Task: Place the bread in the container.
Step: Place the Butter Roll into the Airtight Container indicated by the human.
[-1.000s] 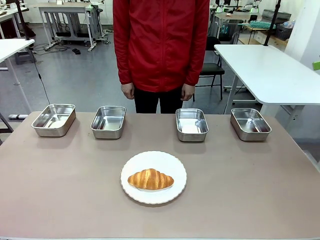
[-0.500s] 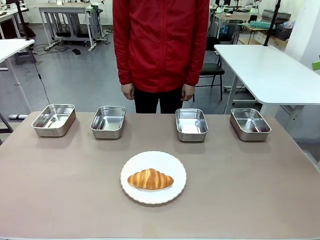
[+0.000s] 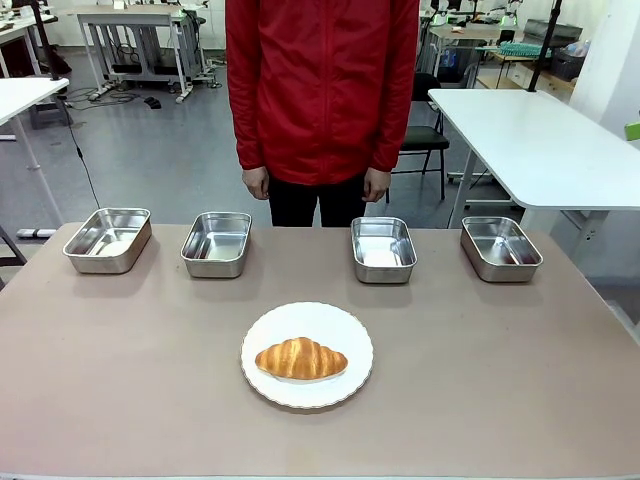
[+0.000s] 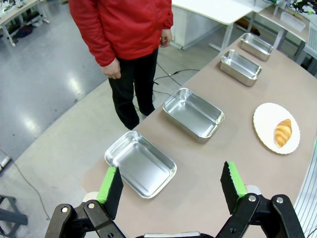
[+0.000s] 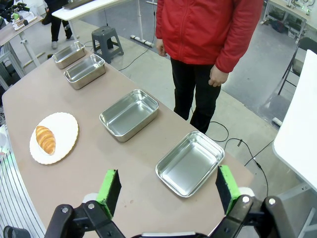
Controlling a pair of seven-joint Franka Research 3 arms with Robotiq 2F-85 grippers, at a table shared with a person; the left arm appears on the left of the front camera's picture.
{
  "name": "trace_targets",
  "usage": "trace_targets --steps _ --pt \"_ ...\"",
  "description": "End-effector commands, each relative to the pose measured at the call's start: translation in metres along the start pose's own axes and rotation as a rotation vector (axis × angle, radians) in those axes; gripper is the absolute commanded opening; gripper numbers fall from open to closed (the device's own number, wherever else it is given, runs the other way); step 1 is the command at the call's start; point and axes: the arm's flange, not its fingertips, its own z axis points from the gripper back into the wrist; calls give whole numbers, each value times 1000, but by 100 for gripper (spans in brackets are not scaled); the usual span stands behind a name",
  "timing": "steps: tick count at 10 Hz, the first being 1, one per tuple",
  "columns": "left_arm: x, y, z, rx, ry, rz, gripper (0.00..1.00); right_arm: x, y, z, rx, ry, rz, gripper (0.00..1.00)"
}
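One bread on one plate, mid-width near the desk's front edge. Four pans in a row along the far edge, one person behind. Left gripper and right gripper both spread wide, holding nothing.

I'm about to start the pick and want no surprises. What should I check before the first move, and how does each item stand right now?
1. Bread lies free on the plate: ok.
2. Left claw open and empty: ok.
3. Right claw open and empty: ok.
4. All four pans empty: ok.
5. Person's hands off the table: ok.
6. Which pan is the target: cannot tell.
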Motion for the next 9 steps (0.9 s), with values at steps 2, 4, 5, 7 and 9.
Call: trace_targets --steps 2,4,5,7,9 --pt "0 -1 1 1 -2 0 100 1 0 0 4 -11 2 100" --pt "0 -1 1 1 -2 0 100 1 0 0 4 -11 2 100" --pt "0 -1 1 1 -2 0 100 1 0 0 4 -11 2 100" --pt "0 -1 1 1 -2 0 100 1 0 0 4 -11 2 100" --pt "0 -1 1 1 -2 0 100 1 0 0 4 -11 2 100"
